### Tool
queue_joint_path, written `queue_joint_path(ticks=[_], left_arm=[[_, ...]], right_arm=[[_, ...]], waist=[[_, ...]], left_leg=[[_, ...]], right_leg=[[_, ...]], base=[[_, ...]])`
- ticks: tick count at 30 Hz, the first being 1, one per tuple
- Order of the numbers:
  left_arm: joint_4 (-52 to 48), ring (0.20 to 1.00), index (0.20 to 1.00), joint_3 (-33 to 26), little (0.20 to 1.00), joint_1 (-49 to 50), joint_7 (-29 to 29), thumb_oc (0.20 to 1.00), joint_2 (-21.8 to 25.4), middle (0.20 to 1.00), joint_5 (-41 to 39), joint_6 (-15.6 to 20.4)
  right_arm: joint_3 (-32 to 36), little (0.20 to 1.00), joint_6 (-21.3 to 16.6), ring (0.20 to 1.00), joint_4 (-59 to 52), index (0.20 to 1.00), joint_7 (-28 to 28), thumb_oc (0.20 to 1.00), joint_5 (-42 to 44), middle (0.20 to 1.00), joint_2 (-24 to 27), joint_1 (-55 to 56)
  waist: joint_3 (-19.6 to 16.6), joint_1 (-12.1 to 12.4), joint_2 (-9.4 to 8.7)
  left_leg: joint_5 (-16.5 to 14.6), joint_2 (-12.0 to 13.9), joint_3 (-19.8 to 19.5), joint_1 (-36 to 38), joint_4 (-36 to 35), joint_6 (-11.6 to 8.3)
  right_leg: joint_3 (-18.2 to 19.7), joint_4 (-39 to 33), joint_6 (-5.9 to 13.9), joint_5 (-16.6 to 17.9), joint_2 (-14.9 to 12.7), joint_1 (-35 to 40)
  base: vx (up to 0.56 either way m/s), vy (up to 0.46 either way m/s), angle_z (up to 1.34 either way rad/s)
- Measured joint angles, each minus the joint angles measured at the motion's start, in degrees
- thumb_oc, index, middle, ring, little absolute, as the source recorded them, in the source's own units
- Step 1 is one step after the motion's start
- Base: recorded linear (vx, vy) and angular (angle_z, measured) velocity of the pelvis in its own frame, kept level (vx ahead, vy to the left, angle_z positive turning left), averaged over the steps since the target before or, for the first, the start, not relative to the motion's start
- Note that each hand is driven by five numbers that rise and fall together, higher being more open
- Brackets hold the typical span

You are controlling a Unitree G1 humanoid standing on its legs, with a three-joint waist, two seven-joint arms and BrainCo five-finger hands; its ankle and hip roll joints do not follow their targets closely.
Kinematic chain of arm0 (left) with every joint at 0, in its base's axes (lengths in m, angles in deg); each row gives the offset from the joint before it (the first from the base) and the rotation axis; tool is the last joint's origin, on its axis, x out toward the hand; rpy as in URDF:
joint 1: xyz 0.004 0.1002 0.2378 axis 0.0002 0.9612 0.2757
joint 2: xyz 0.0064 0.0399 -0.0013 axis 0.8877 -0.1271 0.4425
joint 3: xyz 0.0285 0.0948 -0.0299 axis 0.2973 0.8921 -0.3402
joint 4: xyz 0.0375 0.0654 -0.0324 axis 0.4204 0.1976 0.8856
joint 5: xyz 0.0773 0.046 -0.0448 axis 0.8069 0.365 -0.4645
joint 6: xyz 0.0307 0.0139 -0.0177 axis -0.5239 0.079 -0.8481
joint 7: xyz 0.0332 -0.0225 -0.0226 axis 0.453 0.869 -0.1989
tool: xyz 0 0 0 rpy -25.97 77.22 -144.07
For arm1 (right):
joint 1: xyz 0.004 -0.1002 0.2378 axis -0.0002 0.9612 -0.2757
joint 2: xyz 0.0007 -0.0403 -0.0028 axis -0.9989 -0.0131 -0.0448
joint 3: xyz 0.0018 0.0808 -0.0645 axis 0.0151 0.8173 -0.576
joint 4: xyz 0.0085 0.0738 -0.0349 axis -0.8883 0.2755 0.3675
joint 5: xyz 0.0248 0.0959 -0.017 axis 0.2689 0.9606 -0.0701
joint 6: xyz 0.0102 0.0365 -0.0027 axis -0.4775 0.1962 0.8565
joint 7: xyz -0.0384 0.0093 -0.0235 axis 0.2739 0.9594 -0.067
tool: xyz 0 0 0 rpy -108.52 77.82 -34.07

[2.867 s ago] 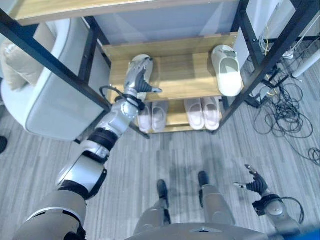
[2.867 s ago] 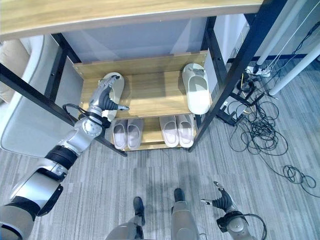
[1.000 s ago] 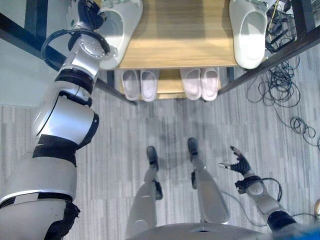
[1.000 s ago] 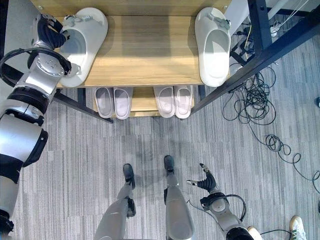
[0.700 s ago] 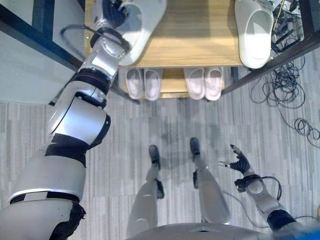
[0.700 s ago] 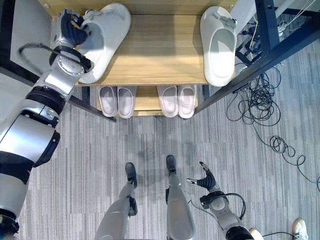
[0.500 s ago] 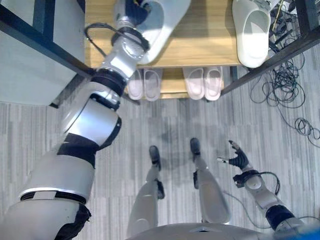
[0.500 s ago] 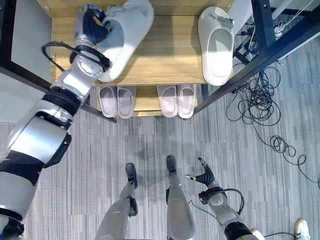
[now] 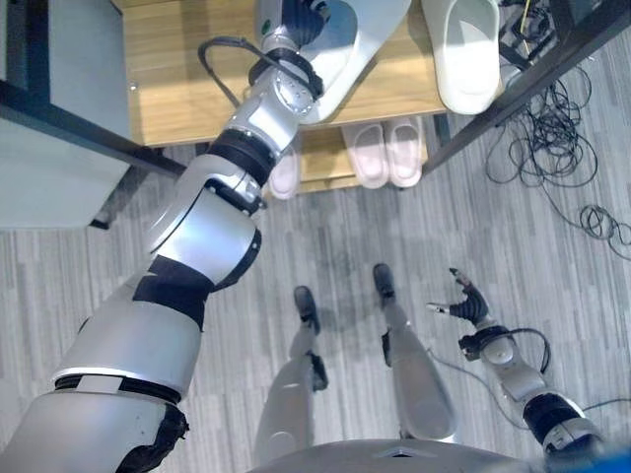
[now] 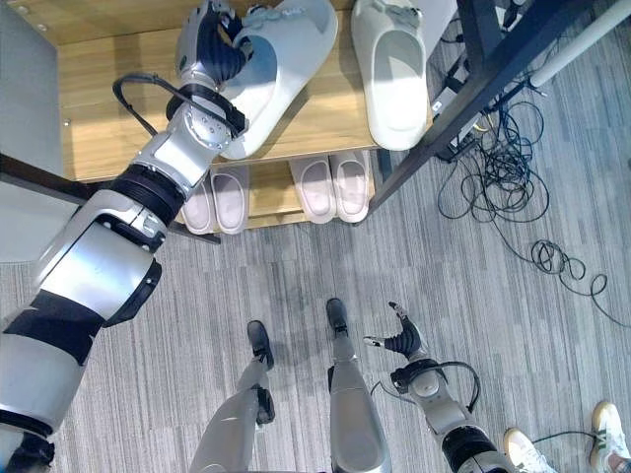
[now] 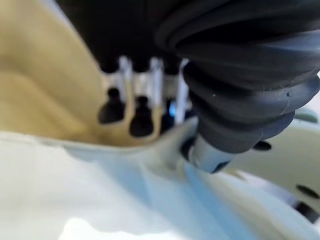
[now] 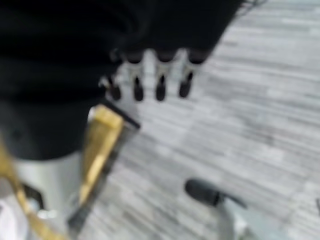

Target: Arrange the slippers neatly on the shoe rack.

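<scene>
My left hand [image 10: 209, 44] reaches onto the wooden middle shelf [image 10: 108, 108] of the shoe rack. Its fingers [image 11: 141, 112] are curled over the side rim of a white slipper [image 10: 286, 69]. That slipper lies slanted, toe toward the back right. A second white slipper [image 10: 389, 71] lies straight at the shelf's right end, close beside the first. My right hand [image 10: 402, 341] hangs low over the floor with fingers spread, holding nothing.
On the rack's bottom shelf stand two pairs of pale slippers [image 10: 233, 197] [image 10: 335, 185]. A black rack post [image 10: 463, 94] slants across the right. Tangled cables [image 10: 513, 207] lie on the floor beyond it. A person's shoe [image 10: 520, 443] shows at the lower right.
My left hand has moved the held slipper to the right along the shelf, closer to the second slipper. The camera has shifted too. The right hand stays low.
</scene>
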Motion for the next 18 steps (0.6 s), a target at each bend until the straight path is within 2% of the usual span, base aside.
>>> queue_joint_path(ticks=[4, 8, 18], left_arm=[[0.0, 0.200, 0.200, 0.0, 0.200, -1.0, 0.0, 0.200, -0.6, 0.200, -0.1, 0.0], [1.2, 0.200, 0.200, 0.0, 0.200, -1.3, 0.3, 0.200, -2.8, 0.200, -0.8, 0.1], [4.4, 0.200, 0.200, 0.1, 0.200, -1.8, 0.4, 0.200, -2.3, 0.200, -0.7, 0.2]], right_arm=[[0.0, 1.000, -0.1, 1.000, 0.8, 1.000, -1.0, 1.000, 0.1, 1.000, 0.7, 0.1], [0.0, 1.000, -0.1, 1.000, 1.2, 1.000, -1.2, 1.000, 0.5, 1.000, 0.7, 0.0], [-0.8, 1.000, -0.7, 1.000, 2.6, 1.000, -1.6, 1.000, 0.6, 1.000, 0.7, 0.0]], waist=[[-0.1, 0.1, 1.95], [-0.1, 0.1, 2.29], [-0.3, 0.0, 2.66]], left_leg=[[0.1, 0.1, 0.2, -1.0, -0.1, -0.08], [0.3, 0.1, -0.2, -1.7, -0.1, -0.07], [0.6, -0.2, -0.1, -3.0, -0.1, 0.26]], right_leg=[[0.2, -0.8, 0.09, 0.5, 0.1, -0.7], [-0.2, -0.7, -0.03, 0.6, 0.1, -1.3], [0.0, 0.2, -0.01, 0.7, -0.2, -3.0]], base=[[0.03, -0.038, -0.02], [0.01, -0.005, 0.03], [0.00, 0.000, 0.00]])
